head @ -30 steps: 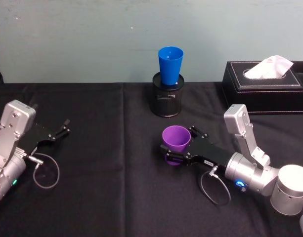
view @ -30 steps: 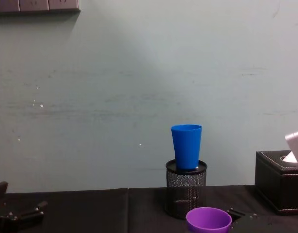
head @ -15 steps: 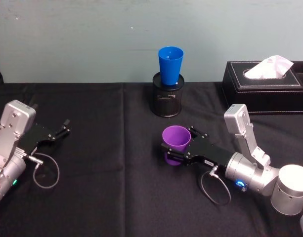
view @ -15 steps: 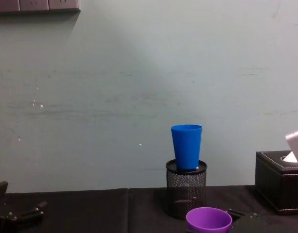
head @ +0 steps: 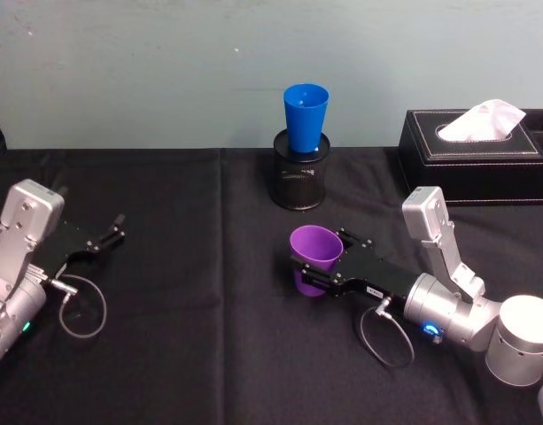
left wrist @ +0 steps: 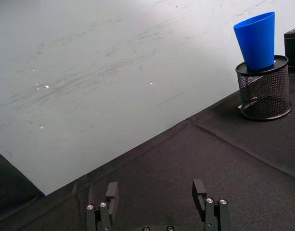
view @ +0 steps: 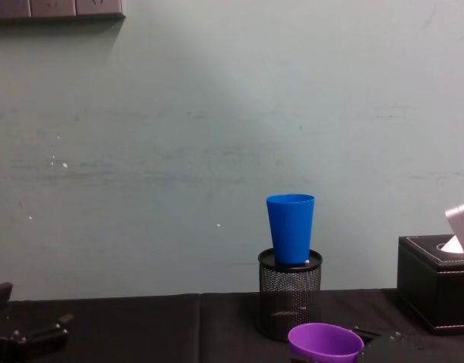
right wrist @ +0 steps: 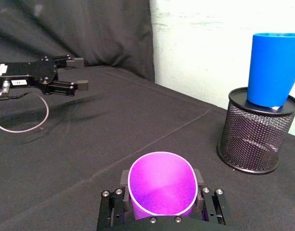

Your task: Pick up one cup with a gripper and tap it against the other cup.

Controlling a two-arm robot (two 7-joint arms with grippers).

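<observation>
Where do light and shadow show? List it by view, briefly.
Right wrist view: the purple cup, clamped in the right gripper, glows bright inside; a faint shadow lies on the cloth under the parked left gripper. Head view: the cloth shows no glare.

head camera looks down over the table; chest camera looks low across it; both share the blue cup.
</observation>
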